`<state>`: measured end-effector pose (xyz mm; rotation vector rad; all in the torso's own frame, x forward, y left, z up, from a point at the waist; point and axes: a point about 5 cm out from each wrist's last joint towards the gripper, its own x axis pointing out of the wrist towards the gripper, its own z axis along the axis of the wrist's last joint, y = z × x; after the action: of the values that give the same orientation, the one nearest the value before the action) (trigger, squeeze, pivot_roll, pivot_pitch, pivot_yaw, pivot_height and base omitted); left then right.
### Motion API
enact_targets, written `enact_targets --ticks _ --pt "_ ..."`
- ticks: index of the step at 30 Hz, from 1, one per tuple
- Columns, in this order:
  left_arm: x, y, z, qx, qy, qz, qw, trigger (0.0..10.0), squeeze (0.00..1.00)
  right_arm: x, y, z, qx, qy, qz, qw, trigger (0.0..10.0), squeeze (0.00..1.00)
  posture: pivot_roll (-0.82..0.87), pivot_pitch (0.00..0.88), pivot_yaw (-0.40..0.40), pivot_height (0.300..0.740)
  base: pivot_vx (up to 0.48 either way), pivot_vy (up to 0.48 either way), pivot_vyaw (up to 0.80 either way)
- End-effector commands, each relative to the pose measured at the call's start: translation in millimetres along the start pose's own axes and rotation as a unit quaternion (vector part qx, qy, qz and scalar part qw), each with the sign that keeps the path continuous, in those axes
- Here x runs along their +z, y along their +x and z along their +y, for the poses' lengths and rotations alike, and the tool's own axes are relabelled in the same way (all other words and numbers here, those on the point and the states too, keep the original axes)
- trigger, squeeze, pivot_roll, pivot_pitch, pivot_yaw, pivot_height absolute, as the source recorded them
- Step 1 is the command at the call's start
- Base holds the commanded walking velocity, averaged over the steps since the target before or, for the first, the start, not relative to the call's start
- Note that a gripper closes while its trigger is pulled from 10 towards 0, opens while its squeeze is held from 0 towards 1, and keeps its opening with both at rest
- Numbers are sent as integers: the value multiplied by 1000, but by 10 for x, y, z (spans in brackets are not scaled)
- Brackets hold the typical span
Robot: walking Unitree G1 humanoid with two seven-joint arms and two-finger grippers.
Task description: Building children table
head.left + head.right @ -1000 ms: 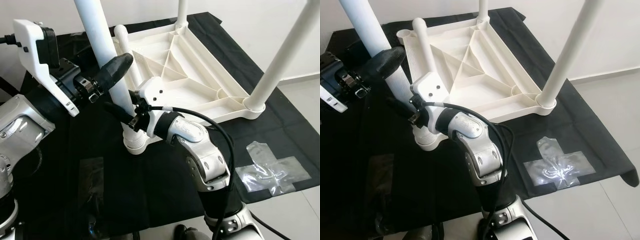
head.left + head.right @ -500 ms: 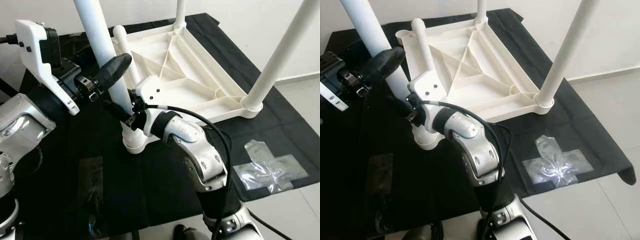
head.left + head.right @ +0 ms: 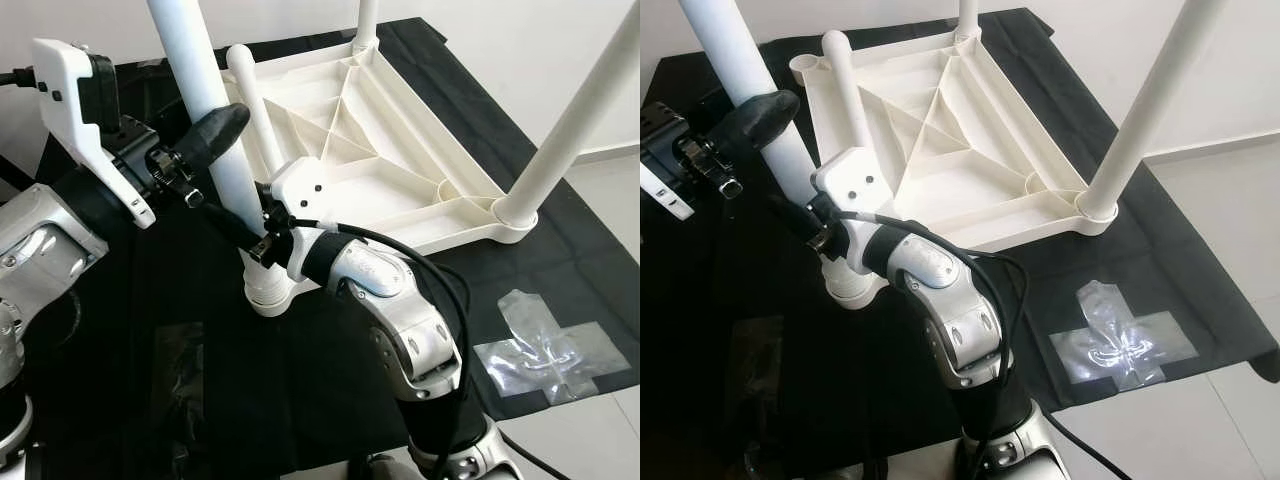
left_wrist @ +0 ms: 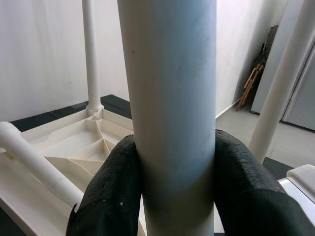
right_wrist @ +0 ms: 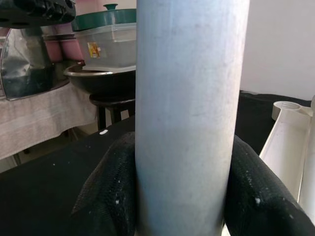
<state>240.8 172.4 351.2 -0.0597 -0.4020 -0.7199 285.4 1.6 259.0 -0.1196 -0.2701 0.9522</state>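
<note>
A white plastic children's table (image 3: 372, 140) lies upside down on a black cloth (image 3: 300, 380). One white leg (image 3: 200, 80) stands upright in the near-left corner socket (image 3: 266, 294). My left gripper (image 3: 215, 140) is shut on this leg partway up, its black fingers (image 4: 106, 191) pressed on both sides. Lower on the same leg, just above the socket, my right gripper (image 3: 243, 232) is shut as well, with its pads (image 5: 106, 196) hugging the tube. Two more legs (image 3: 560, 130) stand at the right and far corners. A loose leg (image 3: 255, 100) lies across the underside.
Crossed strips of clear tape lie on the cloth's near-right corner, close to its edge. Pale floor (image 3: 600, 180) lies beyond the cloth on the right. A stool with a dark bowl and lidded containers (image 5: 98, 54) stands behind the leg in the right wrist view.
Both grippers stay shut on the same leg. The left gripper's finger has shifted slightly to the left; the whole picture has shifted slightly too.
</note>
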Motion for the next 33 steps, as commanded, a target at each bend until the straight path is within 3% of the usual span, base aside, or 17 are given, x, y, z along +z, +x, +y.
enact_targets --ticks 1,3,4,5,6,8,9,10,16,17,19,23,24,26,30,31,33 --pt "-41 2 -55 -21 12 27 999 0 0 -210 32 163 40 0 55 998 0 0 47 253 13 740 0 0 0" --pt "-32 -13 -50 -21 14 26 999 0 0 -198 27 166 42 -2 56 998 0 0 47 253 13 740 0 0 0" --pt "-23 -24 -52 -22 16 26 999 0 0 -181 21 154 43 -1 52 998 2039 0 49 253 14 740 0 0 0" --pt "-23 -24 -52 -22 16 26 999 0 0 -181 21 154 43 -1 52 998 2039 0 49 253 14 740 0 0 0" --pt "-16 -33 -65 -27 17 24 999 0 0 -152 19 120 45 9 42 998 10000 0 49 252 14 740 0 0 0" --pt "-12 -36 -75 -31 17 24 999 0 0 -132 17 95 46 17 35 998 10000 0 49 252 14 740 0 0 0" --pt "-14 -52 -110 -42 14 25 999 0 0 -87 12 59 66 34 18 997 10000 298 50 251 15 740 0 0 0" --pt "-15 -77 -159 -57 12 24 998 0 0 -27 -9 10 114 51 -3 992 10000 1000 51 251 14 740 0 0 0" --pt "-52 -156 -313 -105 -5 26 994 0 0 160 -71 -334 212 13 -26 977 10000 1000 56 249 6 740 0 0 0" --pt "-87 -181 -378 -121 -9 33 992 0 0 228 -85 -466 248 -12 -22 969 10000 0 62 248 3 740 0 0 0" --pt "-139 -206 -457 -138 -15 42 989 0 0 328 -97 -627 297 -43 -14 954 10000 0 64 248 3 740 0 0 0" --pt "-155 -198 -471 -140 -16 43 989 0 0 369 -80 -665 321 -44 -12 946 10000 0 65 248 3 740 0 0 0" --pt "-155 -191 -476 -142 -16 44 989 0 0 448 -48 -705 355 -28 -22 934 10000 0 70 248 5 740 0 0 0" --pt "-154 -190 -476 -142 -16 44 989 0 0 467 -41 -714 362 -24 -25 932 10000 0 70 248 5 740 0 0 0" --pt "-137 -200 -477 -142 -13 44 989 0 0 502 -9 -737 426 1 -32 904 10000 0 81 248 5 740 0 0 0" --pt "-134 -203 -483 -143 -13 44 989 0 0 495 7 -738 445 9 -31 895 0 0 85 251 5 740 0 0 0" --pt "-133 -206 -488 -144 -14 44 989 0 0 486 19 -745 457 12 -30 889 0 0 85 251 5 740 0 0 0"
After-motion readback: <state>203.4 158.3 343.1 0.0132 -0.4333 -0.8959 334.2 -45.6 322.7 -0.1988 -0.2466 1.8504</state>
